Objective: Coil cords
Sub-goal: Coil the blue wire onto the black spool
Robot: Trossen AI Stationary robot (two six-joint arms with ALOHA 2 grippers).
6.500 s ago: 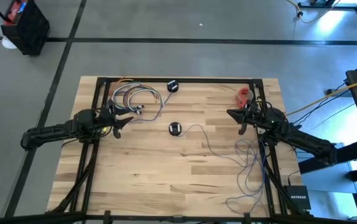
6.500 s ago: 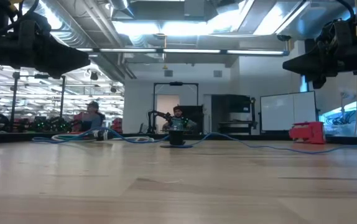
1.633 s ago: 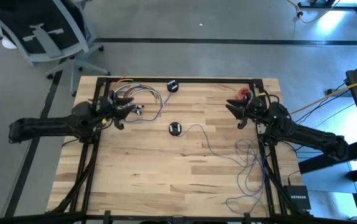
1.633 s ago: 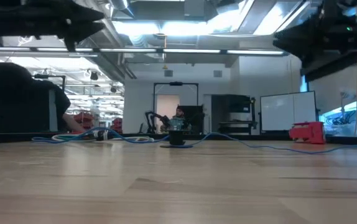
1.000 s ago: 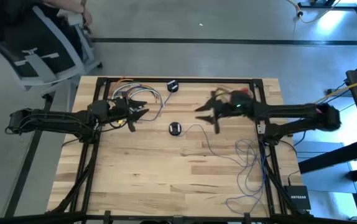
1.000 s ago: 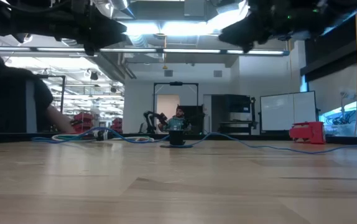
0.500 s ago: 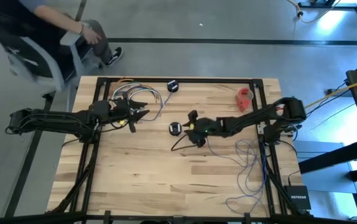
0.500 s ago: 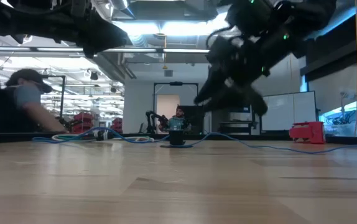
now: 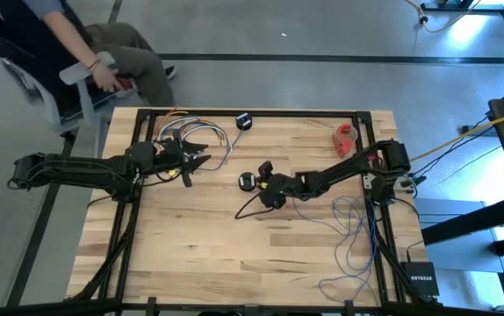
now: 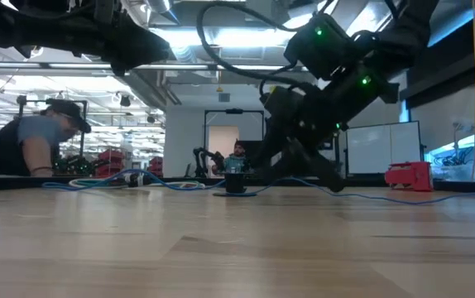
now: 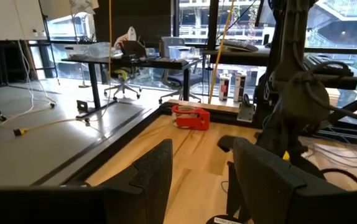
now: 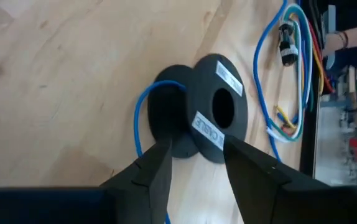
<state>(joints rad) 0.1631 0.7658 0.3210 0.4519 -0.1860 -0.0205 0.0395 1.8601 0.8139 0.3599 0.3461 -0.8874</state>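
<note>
2 dark arms reach over the wooden table point(image 9: 234, 254). From the right side, the right claw point(image 9: 268, 184) stretches to the middle and sits just beside the small black puck point(image 9: 248, 181), its fingers spread apart and holding nothing; its own camera shows the puck point(image 12: 203, 109) straight ahead between the finger tips, with the thin blue cord point(image 12: 142, 118) curling off it. From that puck the cord point(image 9: 349, 224) trails right across the table and lies in loose loops on the table near the right edge. Over at the far left, the left claw point(image 9: 198, 156) hangs open and empty above the table, next to a bundle of coloured wires point(image 9: 195, 132). 1 more black puck point(image 9: 244, 121) lies at the far edge, and a red tape roll point(image 9: 347, 138) sits at the far right. Someone point(image 9: 76, 53) sits in a chair beyond the far left corner.
</note>
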